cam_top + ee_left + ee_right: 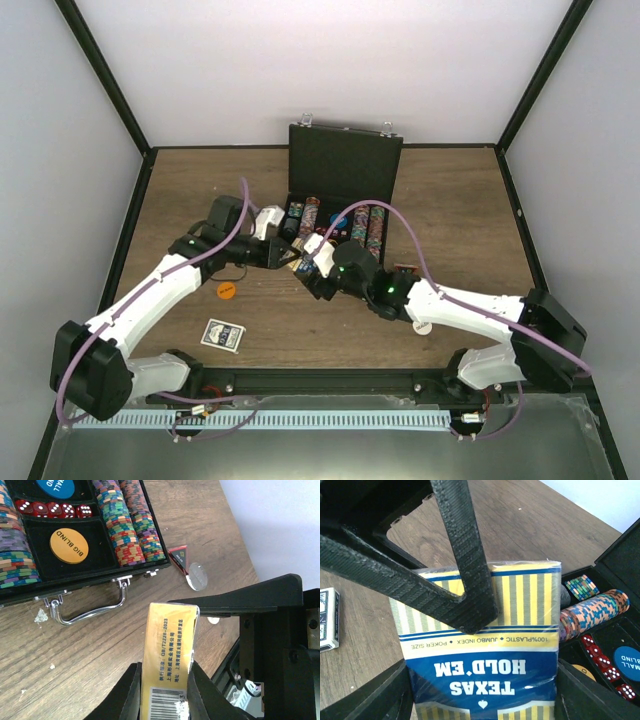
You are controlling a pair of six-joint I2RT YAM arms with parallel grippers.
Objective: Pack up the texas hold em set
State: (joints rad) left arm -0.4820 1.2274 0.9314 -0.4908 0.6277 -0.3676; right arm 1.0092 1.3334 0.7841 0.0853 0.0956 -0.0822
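The black case (345,165) stands open at the back centre with its lid upright. Rows of multicoloured chips (131,525) fill it, along with red dice (55,509) and an orange BIG BLIND disc (69,545). A yellow and blue Texas Hold'em card box (485,675) hangs above the table in front of the case. My left gripper (166,680) is shut on its wide faces. My right gripper (482,690) is shut on its narrow sides. Both grippers meet in the top view, left gripper (290,257) and right gripper (313,270).
A blue-backed card deck (222,335) and an orange disc (226,291) lie on the table at the front left. A dark triangle (180,557) and a clear white disc (196,576) lie by the case's front right corner. Another white disc (422,327) lies beside the right arm.
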